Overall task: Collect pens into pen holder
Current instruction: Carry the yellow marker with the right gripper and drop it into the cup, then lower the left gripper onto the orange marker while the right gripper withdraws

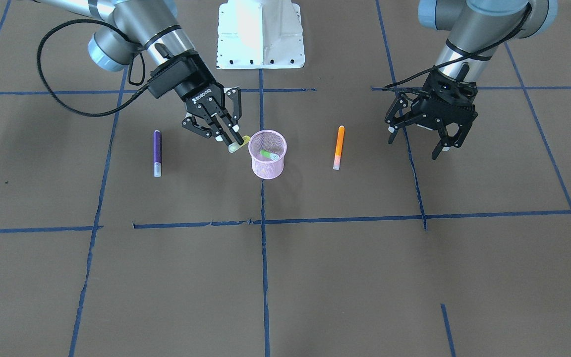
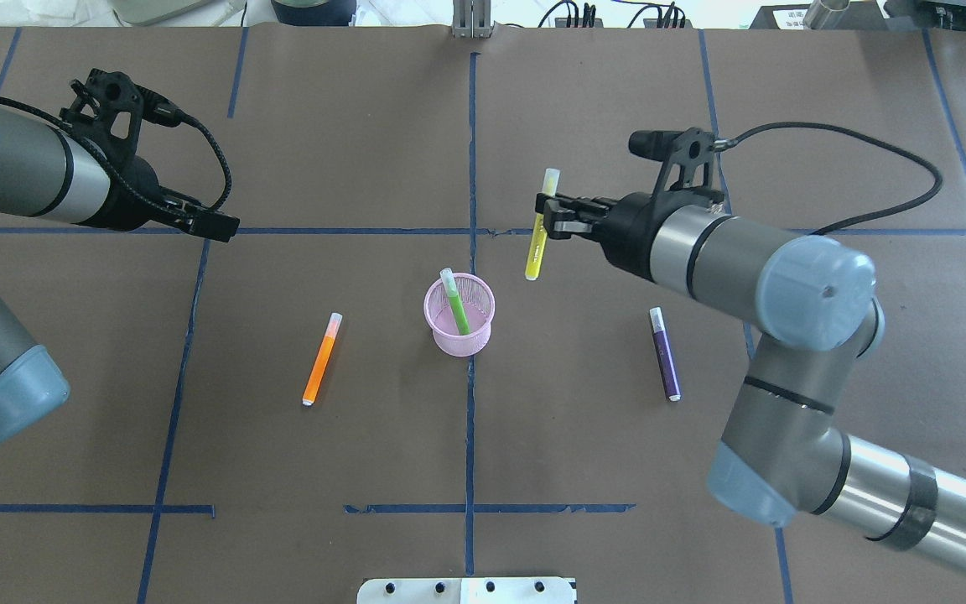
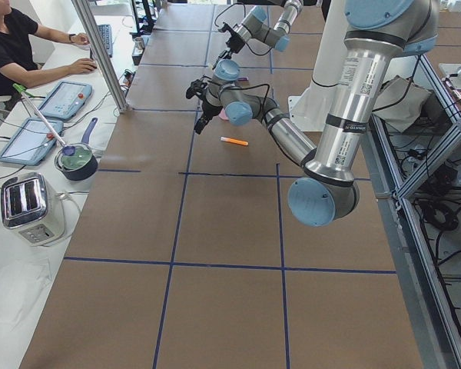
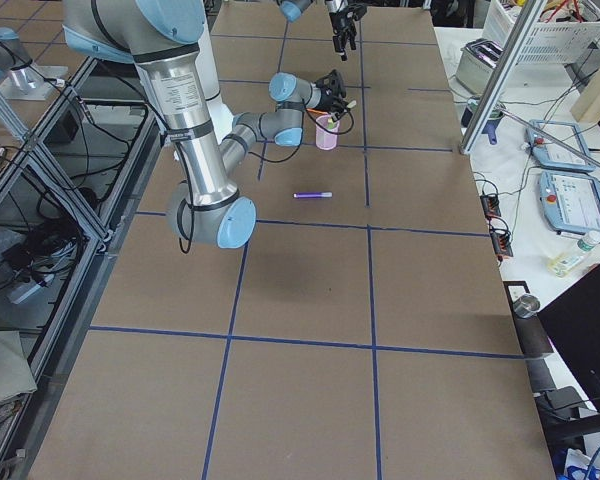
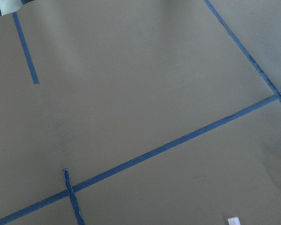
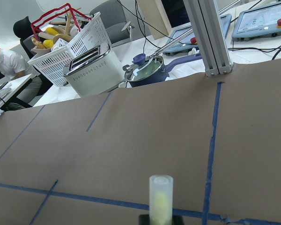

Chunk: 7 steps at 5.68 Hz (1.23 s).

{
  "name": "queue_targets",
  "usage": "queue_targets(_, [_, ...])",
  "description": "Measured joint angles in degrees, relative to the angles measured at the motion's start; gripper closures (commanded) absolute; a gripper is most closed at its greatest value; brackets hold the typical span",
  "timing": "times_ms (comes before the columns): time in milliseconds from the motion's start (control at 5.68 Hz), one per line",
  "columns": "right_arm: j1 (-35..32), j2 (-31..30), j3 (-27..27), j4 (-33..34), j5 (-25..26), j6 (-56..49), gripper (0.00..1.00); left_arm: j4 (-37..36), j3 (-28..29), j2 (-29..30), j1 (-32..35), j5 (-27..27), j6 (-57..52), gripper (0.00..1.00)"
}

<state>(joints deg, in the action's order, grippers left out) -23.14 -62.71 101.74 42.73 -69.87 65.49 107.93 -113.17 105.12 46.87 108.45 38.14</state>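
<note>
- The step in hand is, as I judge it, bringing the second pen in. The green pen (image 2: 454, 304) already stands inside the pen holder (image 2: 459, 342), leaning on its rim with the pale end up.
- The right arm (image 2: 734, 252) holds the yellow pen (image 2: 539, 226) in the air, and its jaws are pressed on the pen near the upper part.
- The yellow pen is just beside the pen holder, on the robot's right of it and higher than the rim. It is not yet over the opening.
- Its long axis is well away from upright, with the pale cap end up and the yellow end down, towards the table (image 1: 315, 277). The lower end leans towards the pen holder.
- The next move calls for a short sideways shift until the lower end is over the opening. Then the arm should lower it and let it go, keeping clear of the green pen.
- The left arm (image 1: 469, 39) hangs on the robot's left of the pen holder, well apart from it, with its jaws spread wide and holding nothing.
- The orange pen (image 1: 338, 147) lies flat on the table between the pen holder and the left arm. Its long axis runs away from the robot, with the pale end on the far side.
- The purple pen (image 1: 157, 152) lies flat on the robot's right of the pen holder, in the same direction.
</note>
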Motion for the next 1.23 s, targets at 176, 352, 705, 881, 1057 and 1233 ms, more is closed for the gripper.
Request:
queue_targets(176, [1.52, 1.66, -1.39, 1.23, 2.41, 0.05, 0.94, -0.03, 0.04, -0.02, 0.04, -0.05, 0.01, 0.00])
queue_targets(352, [3.02, 2.07, -2.02, 1.64, 4.75, -0.11, 0.55, -0.07, -0.03, -0.36, 0.04, -0.04, 0.01, 0.00])
queue_targets(705, [4.79, 2.47, -2.80, 2.39, 8.70, -0.64, 0.00, -0.02, 0.02, -0.95, -0.21, 0.08, 0.70, 0.00])
queue_targets(881, [4.90, 2.61, -2.67, 3.17, 9.07, -0.70, 0.00, -0.01, 0.80, -0.75, -0.78, 0.34, 2.71, 0.04])
queue_targets(1057, [4.85, 2.63, -1.84, 3.81, 8.97, -0.71, 0.00, -0.37, 2.80, 0.34, -2.32, 2.28, 4.62, 0.06])
queue_targets(1233, [4.44, 2.51, -0.36, 5.82, 8.60, -0.69, 0.00, -2.57, 6.28, 3.29, -3.96, 6.48, 5.55, 0.00])
